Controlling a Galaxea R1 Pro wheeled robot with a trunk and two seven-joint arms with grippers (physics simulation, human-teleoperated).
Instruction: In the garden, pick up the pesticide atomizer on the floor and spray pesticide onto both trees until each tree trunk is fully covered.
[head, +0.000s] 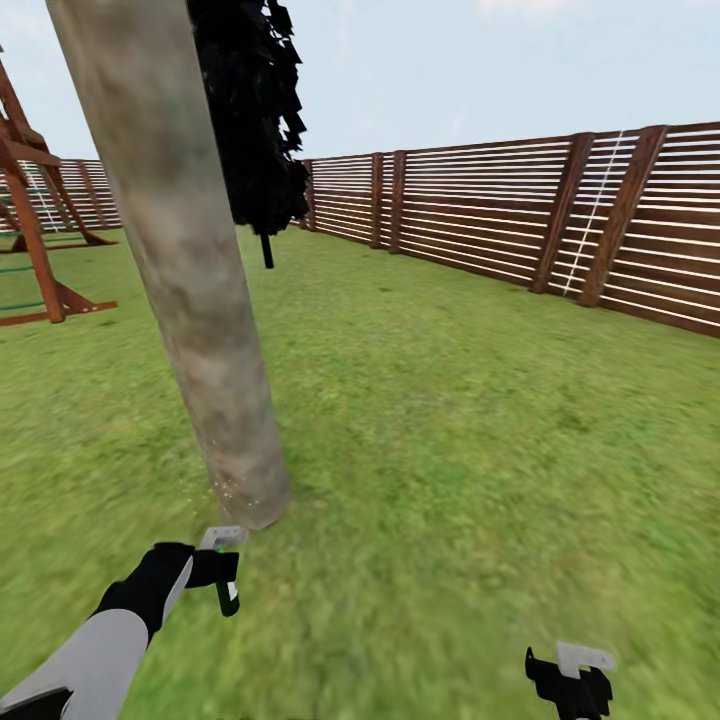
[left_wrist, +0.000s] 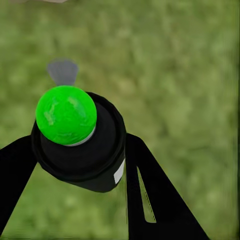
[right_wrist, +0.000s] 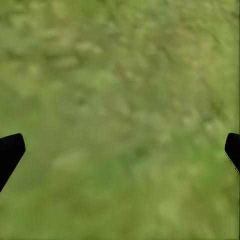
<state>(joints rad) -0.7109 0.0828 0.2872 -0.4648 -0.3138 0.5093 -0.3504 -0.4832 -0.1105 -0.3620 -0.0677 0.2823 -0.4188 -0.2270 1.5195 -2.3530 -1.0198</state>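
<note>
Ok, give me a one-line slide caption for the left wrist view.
Left gripper clamps the black pesticide atomizer, its green cap facing the camera, above blurred lawn.

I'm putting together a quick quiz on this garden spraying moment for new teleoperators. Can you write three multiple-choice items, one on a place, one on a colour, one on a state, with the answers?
1. Where is the left tool relative to the tree trunk?
A. Near the trunk's base
B. Beside the fence
C. Under the play tower

2. What colour is the cap of the atomizer?
A. Red
B. Bright green
C. White

3. What state is the right tool in?
A. Shut on the atomizer
B. Shut on a branch
C. Open, with nothing in it

Answers:
1. A, since the head view shows it low over the lawn, just short of the foot of the trunk.
2. B, since the left wrist view shows a green dome on a black body.
3. C, since the right wrist view shows its fingers wide apart with grass between them.
</note>
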